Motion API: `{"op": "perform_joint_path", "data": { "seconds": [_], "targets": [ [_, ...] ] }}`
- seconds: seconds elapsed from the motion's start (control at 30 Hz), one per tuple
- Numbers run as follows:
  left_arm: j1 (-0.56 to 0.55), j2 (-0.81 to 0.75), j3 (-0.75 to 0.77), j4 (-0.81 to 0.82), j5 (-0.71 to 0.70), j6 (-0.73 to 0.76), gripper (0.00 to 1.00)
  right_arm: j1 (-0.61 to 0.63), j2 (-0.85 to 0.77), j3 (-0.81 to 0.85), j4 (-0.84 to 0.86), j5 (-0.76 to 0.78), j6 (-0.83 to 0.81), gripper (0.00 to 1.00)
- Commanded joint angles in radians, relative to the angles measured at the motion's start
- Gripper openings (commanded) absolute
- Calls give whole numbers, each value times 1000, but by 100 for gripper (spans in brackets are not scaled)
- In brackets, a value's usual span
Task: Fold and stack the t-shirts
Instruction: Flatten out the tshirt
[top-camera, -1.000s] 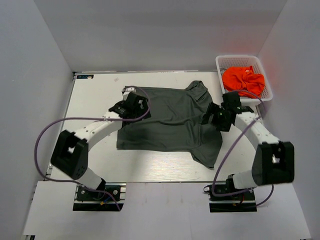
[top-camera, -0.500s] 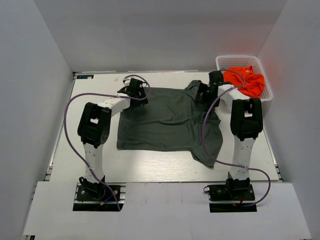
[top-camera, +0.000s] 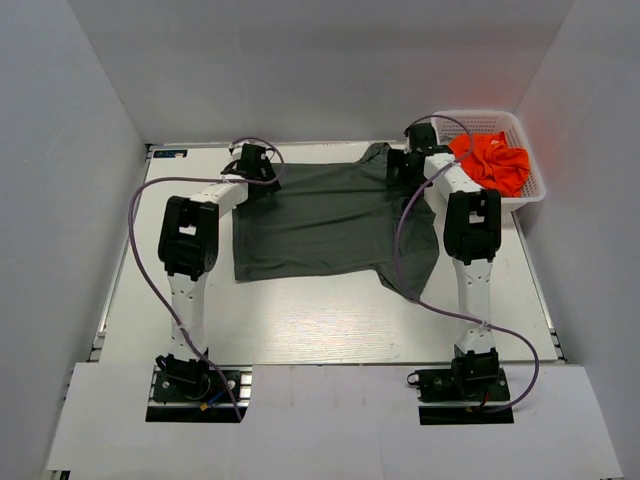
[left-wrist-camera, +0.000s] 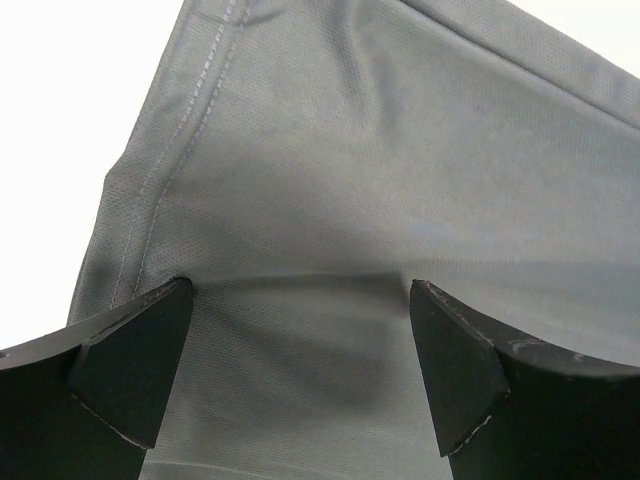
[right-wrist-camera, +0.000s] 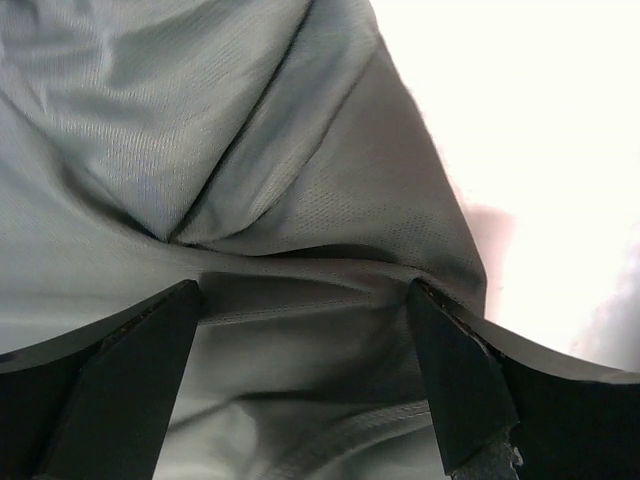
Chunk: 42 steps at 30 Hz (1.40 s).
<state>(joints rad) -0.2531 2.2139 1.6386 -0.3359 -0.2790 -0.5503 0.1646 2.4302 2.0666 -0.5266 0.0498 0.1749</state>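
Observation:
The dark olive-grey t-shirt (top-camera: 330, 215) lies spread on the white table, with one sleeve hanging toward the near right. My left gripper (top-camera: 252, 165) is at its far left corner and my right gripper (top-camera: 405, 165) at its far right, by the collar. In the left wrist view the left gripper (left-wrist-camera: 300, 340) stands open, fingers wide apart and down on the smooth fabric (left-wrist-camera: 380, 180) beside a stitched hem. The right gripper (right-wrist-camera: 305, 340) is also open over wrinkled cloth (right-wrist-camera: 150, 150). The orange t-shirt (top-camera: 490, 160) lies crumpled in the basket.
The white lattice basket (top-camera: 480, 116) stands at the far right corner, close to my right arm. Grey walls enclose the table (top-camera: 180, 250) on three sides. Both arms reach far out over the table, cables looping beside them.
Both arms have stretched from the shirt's middle out to its far edge. The grey shirt has slid a little away from the bases. Both grippers stayed open.

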Motion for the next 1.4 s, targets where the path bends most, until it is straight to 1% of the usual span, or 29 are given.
{"op": "perform_joint_path", "data": {
  "seconds": [0.0, 0.1, 0.17, 0.27, 0.33, 0.43, 0.47, 0.53, 0.6, 0.63, 0.67, 0.7, 0.73, 0.77, 0.83, 0.87, 0.9, 1.03, 1.23, 1.37],
  "targets": [
    [29, 67, 35, -60, 20, 41, 100, 16, 21, 15, -9, -5, -205, 90],
    [51, 107, 88, -60, 47, 99, 100, 27, -23, -20, 52, 19, -297, 90],
    [51, 119, 130, -60, 57, 124, 100, 32, -60, -52, 91, 4, -330, 90],
    [51, 119, 154, -39, 119, 158, 100, 58, -114, -40, 89, -10, -350, 90],
    [51, 81, 155, -29, 176, 171, 100, 85, -153, -36, 91, -19, -345, 90],
    [51, 20, 155, -31, 187, 171, 100, 124, -192, -65, 85, -30, -327, 90],
    [51, 1, 155, -31, 187, 162, 100, 131, -235, -86, 85, -16, -309, 90],
    [51, -43, 127, -63, 187, 152, 100, 145, -284, -150, 71, -5, -258, 90],
    [40, -129, 58, -63, 164, 136, 100, 147, -359, -198, 53, 8, -139, 90],
    [29, -161, -4, -63, 164, 115, 100, 147, -382, -302, 56, 16, -108, 90],
    [20, -192, -43, -63, 164, 101, 100, 147, -425, -341, 57, 54, 0, 90],
    [20, -253, -87, -48, 187, 84, 100, 150, -466, -377, 56, 91, 24, 90],
    [20, -281, -180, -31, 210, 55, 100, 148, -483, -481, 56, 105, 43, 90],
    [20, -302, -228, 15, 250, 46, 100, 148, -502, -509, 51, 117, 88, 90],
    [11, -333, -330, 63, 291, 33, 100, 142, -562, -618, 59, 108, 115, 90],
    [11, -333, -351, 63, 302, 21, 100, 141, -588, -641, 74, 110, 130, 90],
    [11, -333, -374, 72, 323, 21, 100, 141, -605, -701, 88, 110, 135, 90],
    [11, -303, -405, 72, 343, 1, 100, 139, -590, -718, 77, 124, 172, 90],
    [11, -293, -450, 71, 285, -17, 100, 135, -505, -686, 10, 298, 241, 90],
    [11, -293, -482, 60, 253, -26, 100, 125, -484, -695, 11, 349, 271, 90]
  ]
}}
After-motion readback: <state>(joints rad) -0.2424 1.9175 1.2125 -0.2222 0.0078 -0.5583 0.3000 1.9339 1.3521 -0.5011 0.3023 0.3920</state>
